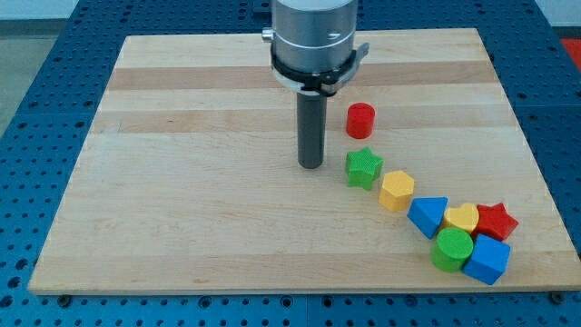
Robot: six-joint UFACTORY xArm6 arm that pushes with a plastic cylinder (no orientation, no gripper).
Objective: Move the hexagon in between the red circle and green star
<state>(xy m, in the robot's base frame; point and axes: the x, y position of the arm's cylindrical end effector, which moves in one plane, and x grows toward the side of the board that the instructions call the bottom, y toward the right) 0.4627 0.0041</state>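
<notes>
Hexagon waits below the star; the gap above the star is narrow.

Nearest, at the view's bottom right, a cluster sits on the surface (182, 227): blue cube (487, 260), green cylinder (452, 249), red star (496, 221), yellow heart (462, 219), blue triangle (428, 216). Just up-left is the yellow hexagon (397, 191), a flat-lying puck with no real long axis, one corner aimed toward the green star (363, 168), nearly touching it. Beyond stands the red circle (360, 119). My tip (311, 165) rests left of the star, apart from it. The hand shows no fingers, so nothing can be said of its spread or pinch. Risk, as I judge it: pushing the hexagon straight up-left would shove the star along, and swinging round could nudge the circle or triangle.
</notes>
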